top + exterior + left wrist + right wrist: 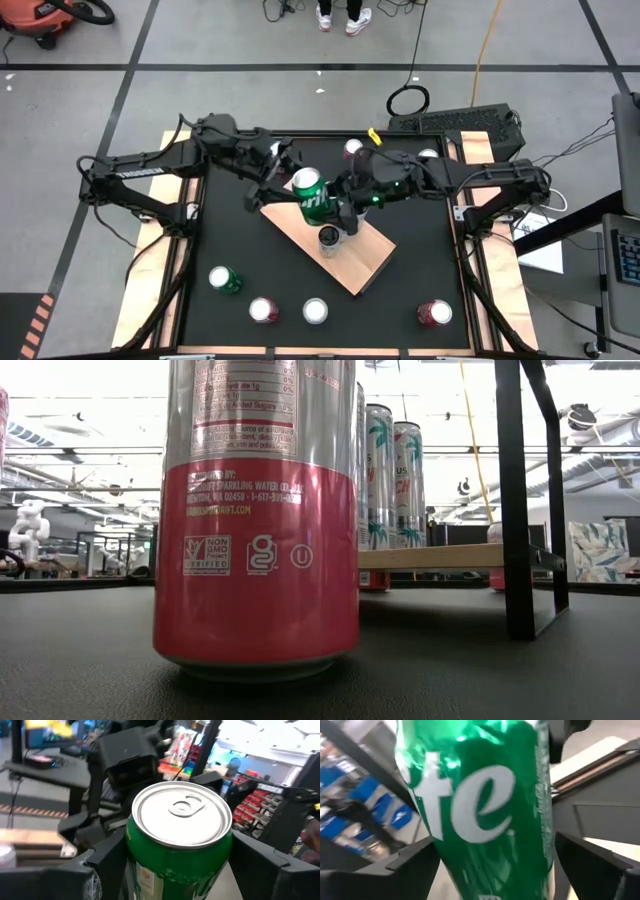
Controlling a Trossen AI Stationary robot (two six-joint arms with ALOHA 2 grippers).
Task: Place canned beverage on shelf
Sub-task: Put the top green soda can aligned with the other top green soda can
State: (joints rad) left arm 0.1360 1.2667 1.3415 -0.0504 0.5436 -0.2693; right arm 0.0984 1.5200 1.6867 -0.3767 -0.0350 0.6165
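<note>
A: What is seen from above?

B: A green can [310,194] is found over the far end of the shelf [362,268], which lies slantwise on the black table [420,262]. The can is flanked by both arms. The left gripper [294,188] is set against its left side and the right gripper [338,204] is placed just beside its right side. A second can [329,238] is stood on the board nearer the middle. Whether the green can's base is touching the board cannot be told.

A: And at table height?

B: The frame is largely filled by a pink can [257,520] standing on the table. Behind it the board is seen raised on a black rod [518,500], with tall palm-printed cans [380,475] stood upright on it.

A: The left wrist?

B: The silver top of the green can is shown between the dark fingers [107,870], which are pressed to its sides. The can is gripped.

A: The right wrist?

B: The white lettering is seen close up. The fingers [590,865] are spread wider than the can, and a gap is left on one side. Nothing is clamped there.
</note>
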